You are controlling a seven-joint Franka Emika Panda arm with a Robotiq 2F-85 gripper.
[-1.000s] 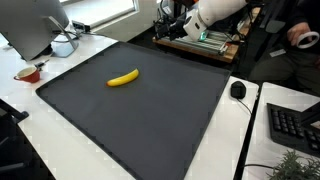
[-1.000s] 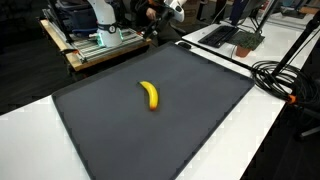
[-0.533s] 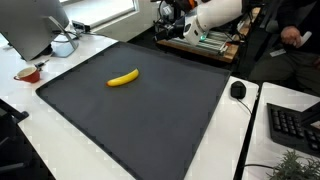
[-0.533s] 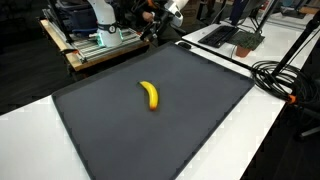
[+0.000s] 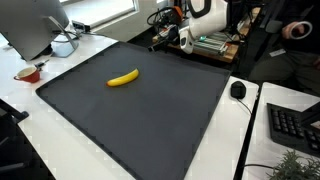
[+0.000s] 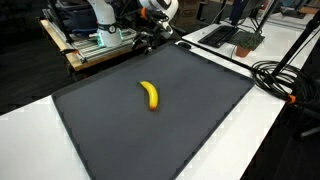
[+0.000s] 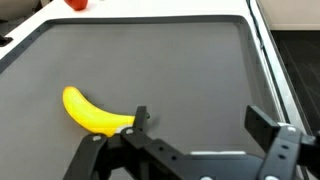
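A yellow banana (image 5: 123, 78) lies on the dark grey mat (image 5: 150, 120), in both exterior views (image 6: 149, 95) and in the wrist view (image 7: 92, 112). My gripper (image 5: 166, 38) hangs above the mat's far edge, well away from the banana; it also shows in an exterior view (image 6: 150, 38). In the wrist view the two black fingers (image 7: 200, 125) are spread wide apart with nothing between them. The banana lies to the left of the left finger there.
A monitor (image 5: 35, 25), a white object (image 5: 63, 45) and a small red-rimmed mug (image 5: 28, 74) stand on the white table beside the mat. A mouse (image 5: 238, 90) and keyboard (image 5: 296, 125) lie on the other side. Cables (image 6: 280, 75) and a wooden bench with equipment (image 6: 95, 45) stand behind.
The arm has swung from behind the table toward the mat's far edge and lowered; the gripper now hangs over the mat. The banana has not moved.
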